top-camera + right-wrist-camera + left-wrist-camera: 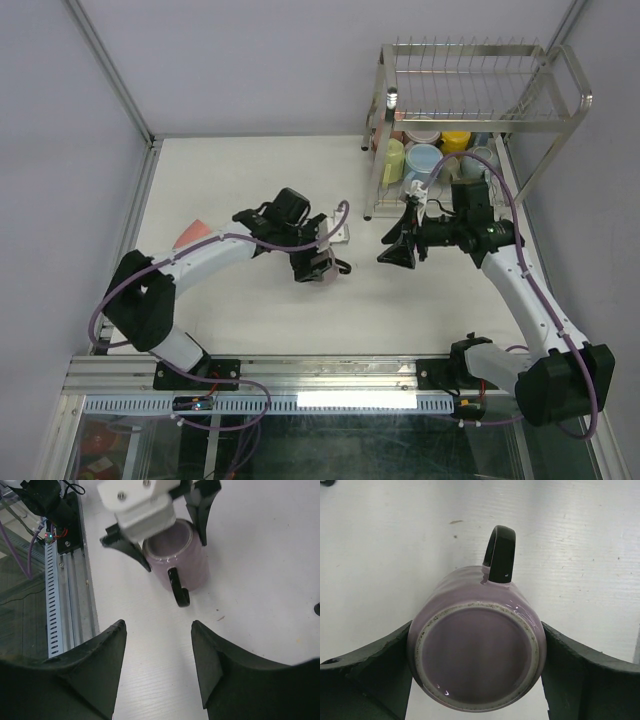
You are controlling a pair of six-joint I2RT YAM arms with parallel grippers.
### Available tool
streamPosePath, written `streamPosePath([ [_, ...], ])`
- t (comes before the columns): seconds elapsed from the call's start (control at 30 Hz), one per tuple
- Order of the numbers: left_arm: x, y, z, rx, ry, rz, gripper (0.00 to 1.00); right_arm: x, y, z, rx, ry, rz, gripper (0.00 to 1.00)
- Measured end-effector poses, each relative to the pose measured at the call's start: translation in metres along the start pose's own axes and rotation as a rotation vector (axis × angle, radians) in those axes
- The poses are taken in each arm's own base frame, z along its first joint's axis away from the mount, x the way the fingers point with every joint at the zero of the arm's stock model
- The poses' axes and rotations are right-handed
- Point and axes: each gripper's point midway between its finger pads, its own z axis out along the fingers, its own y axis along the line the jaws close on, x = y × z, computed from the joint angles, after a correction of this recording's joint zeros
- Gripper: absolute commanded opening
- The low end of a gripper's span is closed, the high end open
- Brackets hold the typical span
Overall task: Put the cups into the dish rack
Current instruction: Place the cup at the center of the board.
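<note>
Squeezing the mauve mug (477, 655) is the left gripper (318, 262); right of that mug, the right gripper (157, 630) gapes empty.

White wood-grain tabletop (240, 320) w/ pale lavender-grey walls (250, 60) behind, alum. rail (330, 372) along near edge, bright light strip (355, 400) below.

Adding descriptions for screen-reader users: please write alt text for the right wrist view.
The left claw grips a dark-handled mauve mug, base up, over the white table. In the foreground the right claw stands open and empty, aimed at the mug; a metal rail runs along the left edge.
</note>
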Motion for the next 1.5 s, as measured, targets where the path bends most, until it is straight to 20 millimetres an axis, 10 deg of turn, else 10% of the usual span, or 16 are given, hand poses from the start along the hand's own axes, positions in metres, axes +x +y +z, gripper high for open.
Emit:
streamPosePath([
  [0.27,0.020,-0.020,0.048,0.064,0.146,0.112,0.22,-0.002,-0.010,-0.009,0.028,-0.029,0.021,0.57],
  [0.57,0.008,-0.016,0.059,0.030,0.167,0.174,0.98,-0.001,-0.010,-0.009,0.017,-0.038,0.039,0.58],
  [0.83,-0.005,-0.005,0.057,-0.051,0.108,0.188,0.99,0.001,-0.009,-0.008,0.006,-0.046,0.036,0.59],
  [1.17,-0.067,-0.007,-0.009,-0.186,-0.130,0.187,0.99,0.003,-0.007,-0.008,-0.002,-0.053,-0.036,0.78],
  [1.23,-0.080,-0.007,-0.032,-0.227,-0.198,0.162,0.99,0.005,-0.007,-0.008,-0.003,-0.055,-0.087,0.98],
  [1.37,-0.098,-0.003,-0.084,-0.330,-0.348,0.064,0.99,0.006,-0.008,-0.008,-0.019,-0.058,-0.230,1.00],
  [1.4,-0.094,0.016,-0.130,-0.430,-0.443,-0.075,0.99,0.016,-0.007,-0.005,-0.050,-0.049,-0.317,0.99],
  [1.5,-0.084,0.032,-0.156,-0.505,-0.501,-0.160,0.99,0.023,-0.008,0.003,-0.073,-0.027,-0.351,0.94],
])
